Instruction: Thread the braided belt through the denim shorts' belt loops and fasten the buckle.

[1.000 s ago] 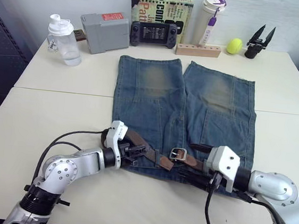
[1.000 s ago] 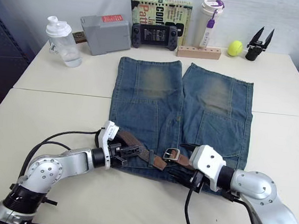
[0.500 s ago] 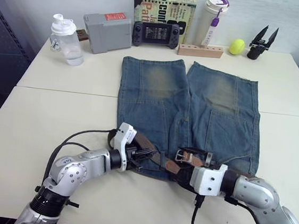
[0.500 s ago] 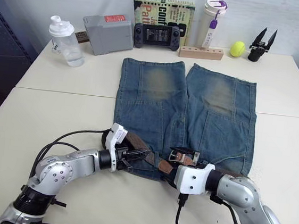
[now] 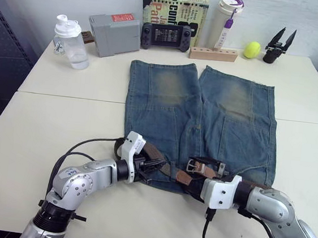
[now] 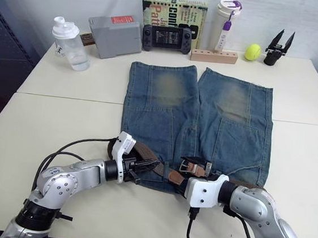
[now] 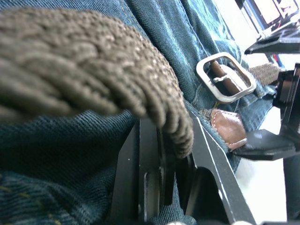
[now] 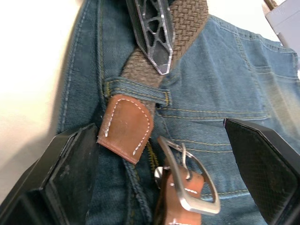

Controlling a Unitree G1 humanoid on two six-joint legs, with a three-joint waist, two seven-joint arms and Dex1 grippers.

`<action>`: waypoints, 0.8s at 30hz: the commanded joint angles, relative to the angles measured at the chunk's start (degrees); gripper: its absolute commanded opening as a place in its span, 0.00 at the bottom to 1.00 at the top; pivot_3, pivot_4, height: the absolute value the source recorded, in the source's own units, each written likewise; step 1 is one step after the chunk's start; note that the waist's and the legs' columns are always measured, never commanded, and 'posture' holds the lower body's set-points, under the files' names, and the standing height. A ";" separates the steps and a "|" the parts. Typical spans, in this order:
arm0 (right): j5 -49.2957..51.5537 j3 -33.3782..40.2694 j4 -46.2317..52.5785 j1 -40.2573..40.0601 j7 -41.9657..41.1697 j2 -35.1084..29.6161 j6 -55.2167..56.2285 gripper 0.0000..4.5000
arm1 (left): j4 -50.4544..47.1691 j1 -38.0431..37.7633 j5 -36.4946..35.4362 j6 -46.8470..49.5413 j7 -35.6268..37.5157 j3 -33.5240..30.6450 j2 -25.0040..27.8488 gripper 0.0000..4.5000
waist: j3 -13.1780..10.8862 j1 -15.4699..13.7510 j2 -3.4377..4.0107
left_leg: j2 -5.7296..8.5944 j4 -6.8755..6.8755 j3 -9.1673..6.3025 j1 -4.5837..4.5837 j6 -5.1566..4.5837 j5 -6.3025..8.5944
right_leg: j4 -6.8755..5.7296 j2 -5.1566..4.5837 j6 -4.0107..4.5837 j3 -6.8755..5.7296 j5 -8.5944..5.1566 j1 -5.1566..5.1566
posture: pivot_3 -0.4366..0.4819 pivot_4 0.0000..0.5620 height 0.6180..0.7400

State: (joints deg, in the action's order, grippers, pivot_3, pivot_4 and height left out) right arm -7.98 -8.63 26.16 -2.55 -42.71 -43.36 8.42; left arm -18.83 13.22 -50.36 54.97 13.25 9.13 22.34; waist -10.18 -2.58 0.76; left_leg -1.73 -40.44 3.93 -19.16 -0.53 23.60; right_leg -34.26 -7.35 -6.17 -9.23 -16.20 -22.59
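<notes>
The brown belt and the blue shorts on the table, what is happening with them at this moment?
The robot is threading a brown braided belt through faded blue denim shorts lying flat on the pale table. The left pincer is shut on the woven strap near the waistband. The belt's brown leather tip has passed under one denim belt loop. The right pincer is open around that tip. The square silver buckle is not fastened yet.
</notes>
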 commanded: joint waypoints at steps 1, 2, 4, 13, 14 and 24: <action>0.85 1.24 0.85 1.02 0.51 0.63 0.36 0.99 | -0.41 -1.57 1.76 2.47 1.40 1.89 -0.03 0.00 | 0.00 0.02 0.00 | 0.00 0.00 0.00 0.00 0.00 0.00 | 0.00 0.00 0.00 0.00 0.00 0.00 | 0.48 0.27 0.92; 1.60 1.37 1.35 1.16 0.18 0.73 -0.10 0.99 | -0.37 -1.57 2.01 2.56 1.54 1.78 -0.17 0.00 | 0.00 0.02 0.00 | 0.00 0.00 -0.01 0.00 0.00 0.00 | 0.00 0.00 0.00 0.00 0.00 0.00 | 0.48 0.27 0.92; 2.32 1.52 2.01 1.13 -0.12 0.79 -0.57 0.99 | -0.49 -1.73 2.44 2.72 1.76 1.63 -0.37 0.00 | 0.00 0.00 0.00 | 0.00 0.00 -0.01 0.00 0.00 0.00 | 0.01 0.00 0.00 -0.01 0.00 0.00 | 0.48 0.27 0.92; 1.48 2.05 2.09 3.65 -1.06 -0.37 -0.42 0.99 | -0.57 -1.82 3.87 3.39 2.61 1.10 -1.36 0.00 | 0.00 -0.03 0.00 | 0.00 0.00 -0.02 0.00 0.00 0.00 | 0.00 -0.01 0.00 -0.01 0.00 0.00 | 0.48 0.27 0.92; 1.48 1.95 2.33 3.92 -1.20 -0.39 -0.48 0.99 | -0.60 -1.85 3.98 3.51 2.69 1.03 -1.45 0.00 | 0.00 -0.02 0.00 | 0.01 0.00 -0.02 0.00 0.00 0.00 | 0.00 -0.01 0.00 -0.01 0.00 0.00 | 0.48 0.27 0.92; -0.95 0.05 1.66 4.28 -2.79 -1.71 1.77 0.47 | -0.72 -2.22 4.55 3.89 2.89 0.69 -2.07 0.00 | 0.00 -0.07 0.00 | 0.01 0.00 -0.02 0.00 -0.01 0.00 | -0.01 -0.02 0.00 -0.01 0.00 0.01 | 0.48 0.27 0.92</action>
State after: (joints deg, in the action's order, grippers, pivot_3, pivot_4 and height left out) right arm -8.16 -8.65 26.53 1.63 -44.47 -43.53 7.67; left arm -19.58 12.84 -46.72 56.41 15.25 8.12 20.49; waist -10.18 -2.65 0.76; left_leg -1.73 -40.44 3.91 -19.16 -0.54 23.59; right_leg -34.27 -7.37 -6.16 -9.24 -16.20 -22.58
